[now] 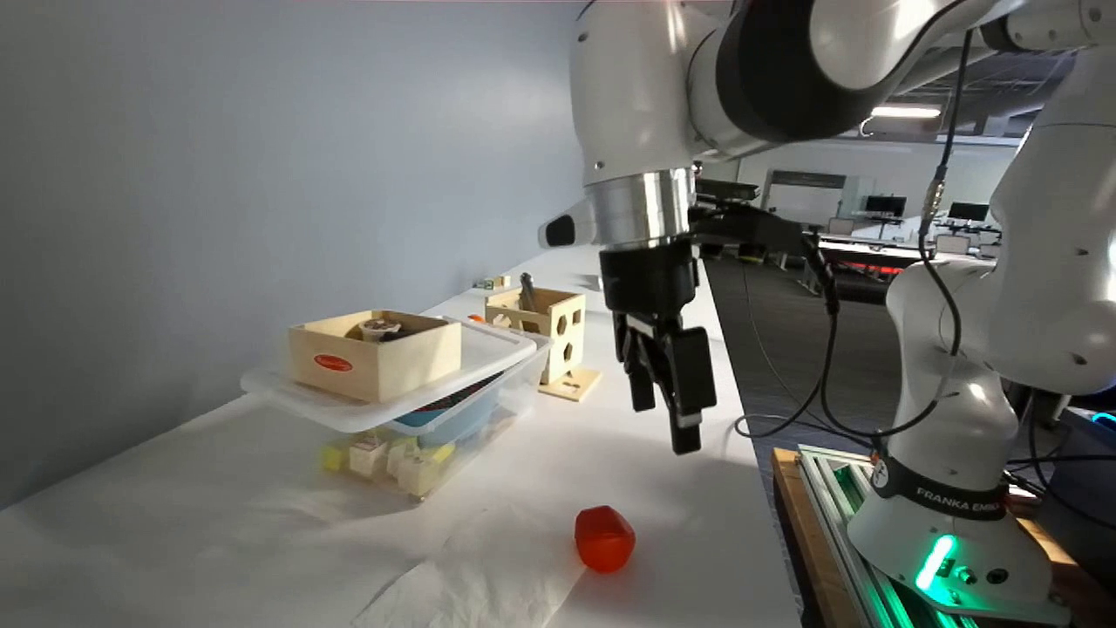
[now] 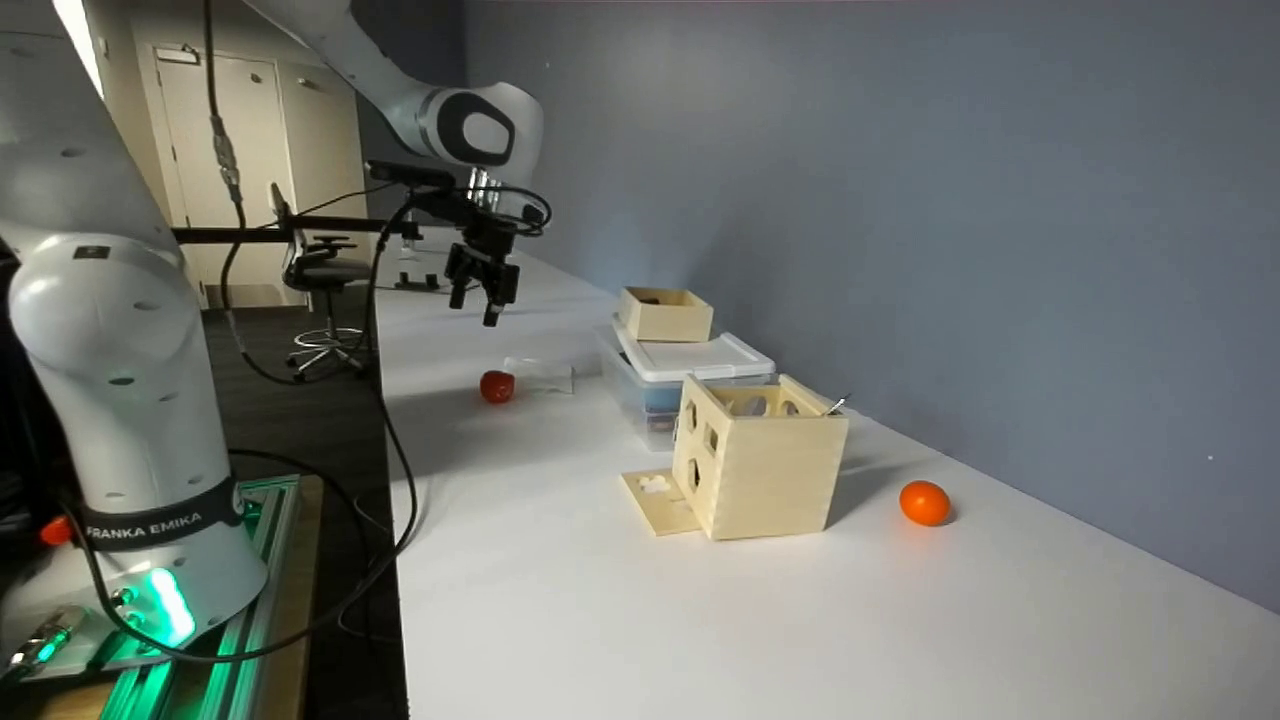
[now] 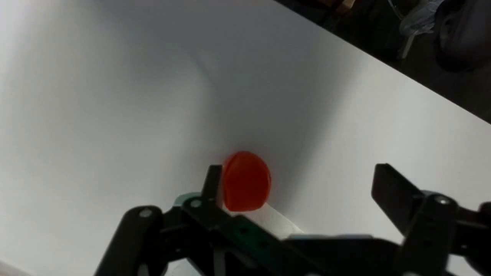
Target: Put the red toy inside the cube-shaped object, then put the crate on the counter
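The red toy (image 1: 604, 539), rounded and faceted, lies on the white counter (image 1: 697, 532); it also shows in an exterior view (image 2: 497, 387) and the wrist view (image 3: 246, 181). My gripper (image 1: 664, 423) is open and empty above it. In the wrist view the toy appears between the fingers (image 3: 299, 168), close beside the left finger. The pale wooden cube-shaped object (image 2: 775, 480) stands on the counter with its top open, a flat wooden piece at its foot; a grey tool sticks out of it. The crate (image 1: 418, 362), with a red patch, sits on the clear bin's lid, holding small items.
The clear plastic bin (image 1: 445, 453) with its white lid stands by the wall, beside the cube. An orange ball (image 2: 925, 503) lies behind the cube. A thin translucent sheet (image 1: 479, 576) lies beside the toy. Small blocks (image 1: 493, 283) stand farther back. The counter's edge runs near the toy.
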You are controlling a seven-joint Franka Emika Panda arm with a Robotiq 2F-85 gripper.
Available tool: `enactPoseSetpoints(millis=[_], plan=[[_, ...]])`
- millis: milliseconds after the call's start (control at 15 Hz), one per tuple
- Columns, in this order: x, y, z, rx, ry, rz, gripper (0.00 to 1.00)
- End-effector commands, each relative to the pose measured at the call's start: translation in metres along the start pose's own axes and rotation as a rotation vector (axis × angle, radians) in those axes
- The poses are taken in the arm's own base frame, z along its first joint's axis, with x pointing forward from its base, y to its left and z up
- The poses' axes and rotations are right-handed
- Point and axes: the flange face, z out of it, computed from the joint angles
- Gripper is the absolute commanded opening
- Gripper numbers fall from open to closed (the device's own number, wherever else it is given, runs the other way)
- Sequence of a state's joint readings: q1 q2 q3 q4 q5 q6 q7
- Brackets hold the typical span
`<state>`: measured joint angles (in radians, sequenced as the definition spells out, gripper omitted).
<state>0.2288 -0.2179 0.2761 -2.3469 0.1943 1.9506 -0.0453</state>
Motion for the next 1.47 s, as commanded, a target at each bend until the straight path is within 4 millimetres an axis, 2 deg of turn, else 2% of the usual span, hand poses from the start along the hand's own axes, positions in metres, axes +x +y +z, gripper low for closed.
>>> enactPoseSetpoints(millis=[0, 267, 333, 400, 933, 1400], plan=[[0.037, 0.0, 0.032, 0.043, -0.041, -0.067, 1.0], [0.057, 0.014, 0.06, 0.051, -0.076, -0.033, 1.0], [0.059, 0.015, 0.063, 0.057, -0.099, -0.036, 1.0], [0.048, 0.012, 0.06, 0.052, -0.082, -0.021, 1.0], [0.065, 0.017, 0.073, -0.044, -0.045, 0.11, 1.0], [0.07, 0.024, 0.09, -0.071, -0.092, 0.11, 1.0]])
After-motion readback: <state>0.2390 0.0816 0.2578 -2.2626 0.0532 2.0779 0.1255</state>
